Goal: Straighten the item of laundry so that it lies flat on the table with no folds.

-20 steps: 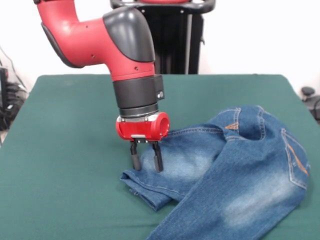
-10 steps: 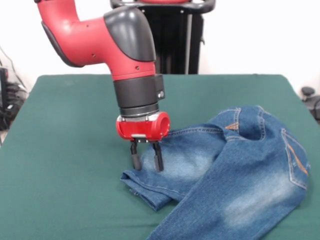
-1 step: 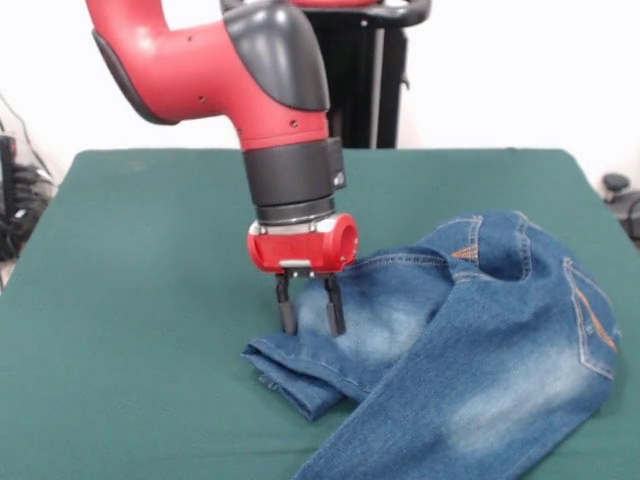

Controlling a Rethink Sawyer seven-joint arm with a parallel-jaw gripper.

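Note:
The item of laundry (image 3: 470,360) is a pair of blue denim jeans with pale faded patches and orange stitching, lying on the right half of the green table (image 3: 130,300). One leg stretches left and ends in a hemmed cuff (image 3: 285,375) that is folded over; the other leg runs down past the bottom edge. The waist end at the upper right is bunched. My gripper (image 3: 310,318) hangs over the left leg just behind the cuff, fingers pointing down and open, with nothing between them. Its tips sit close to the denim; contact cannot be told.
The red and black arm (image 3: 270,90) comes down over the table's middle. Dark equipment (image 3: 20,200) stands off the table's left edge and a small dark object (image 3: 618,190) off its right edge.
The gripper has shifted a little to the right, further along the jeans leg away from the cuff. The jeans have not moved.

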